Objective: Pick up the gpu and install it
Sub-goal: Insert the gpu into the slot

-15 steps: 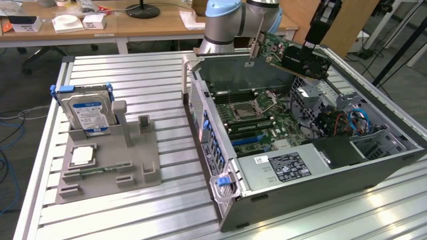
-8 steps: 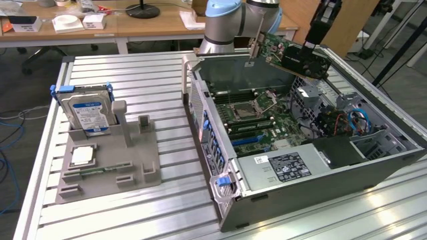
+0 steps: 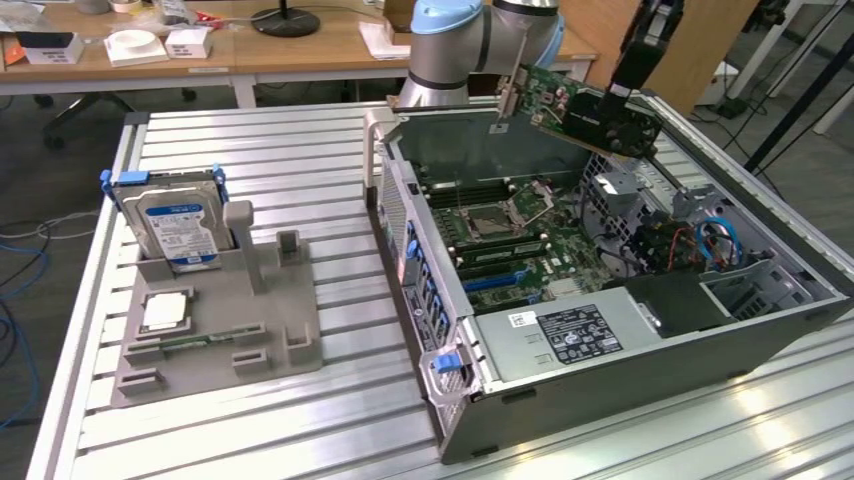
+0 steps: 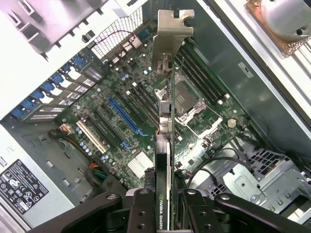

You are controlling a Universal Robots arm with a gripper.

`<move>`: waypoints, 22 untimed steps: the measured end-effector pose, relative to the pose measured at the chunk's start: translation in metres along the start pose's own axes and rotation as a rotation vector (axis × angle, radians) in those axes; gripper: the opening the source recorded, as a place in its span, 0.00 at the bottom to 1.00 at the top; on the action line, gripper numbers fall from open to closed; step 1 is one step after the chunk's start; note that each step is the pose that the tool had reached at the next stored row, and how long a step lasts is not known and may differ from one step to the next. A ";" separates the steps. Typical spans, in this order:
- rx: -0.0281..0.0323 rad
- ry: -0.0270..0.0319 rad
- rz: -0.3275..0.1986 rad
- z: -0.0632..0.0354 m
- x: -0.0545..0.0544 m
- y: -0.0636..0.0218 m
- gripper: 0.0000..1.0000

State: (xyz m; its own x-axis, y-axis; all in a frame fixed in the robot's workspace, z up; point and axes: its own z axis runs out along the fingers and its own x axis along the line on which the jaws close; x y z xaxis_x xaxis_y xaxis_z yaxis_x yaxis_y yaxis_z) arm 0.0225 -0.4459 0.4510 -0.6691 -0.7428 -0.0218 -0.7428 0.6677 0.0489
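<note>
Your gripper (image 4: 165,206) is partly closed, its black fingers (image 4: 146,204) pressed on either face of the gpu (image 4: 165,145); the card is clamped near one short end and hangs free of everything else.

Position: in the exterior view the gpu (image 3: 587,110) is held in the air above the open computer case (image 3: 747,340), over its far end near the arm's base (image 3: 461,50); it touches neither the motherboard (image 3: 514,240) nor the case walls.

Orientation, exterior view: the green board faces the camera, tilted, long axis running from the gripper (image 3: 630,95) at the exterior view's right to the silver end bracket (image 3: 507,100) at the left; the bracket hangs down past the board's edge.

Orientation, wrist view: you see the card edge-on, a thin line running away from the fingers, bracket (image 4: 167,41) at the far end; a black strip lettered NVIDIA QUADRO sits between the fingers.

What the wrist view adds: the motherboard (image 4: 146,111) straight below the card, with a blue expansion slot (image 4: 126,116), a white slot (image 4: 91,137), the empty processor socket (image 4: 187,97) and the power supply label (image 4: 22,187).

What the exterior view adds: the grey parts holder (image 3: 220,320) on the slatted aluminium table (image 3: 320,140), well apart from the case, carrying an upright blue-labelled hard drive (image 3: 174,225), a processor (image 3: 163,312) lying flat, and a narrow memory stick (image 3: 200,342).
</note>
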 end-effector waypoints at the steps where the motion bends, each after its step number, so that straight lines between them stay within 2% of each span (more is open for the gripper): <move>1: -0.0001 0.0002 -0.004 0.0000 0.000 0.0000 0.26; 22: -0.0020 0.0045 -0.092 0.0000 0.000 0.0000 0.26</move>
State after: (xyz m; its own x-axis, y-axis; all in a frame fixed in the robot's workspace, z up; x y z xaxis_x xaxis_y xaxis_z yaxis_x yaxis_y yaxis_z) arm 0.0225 -0.4459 0.4510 -0.5982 -0.8010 -0.0218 -0.8009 0.5968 0.0489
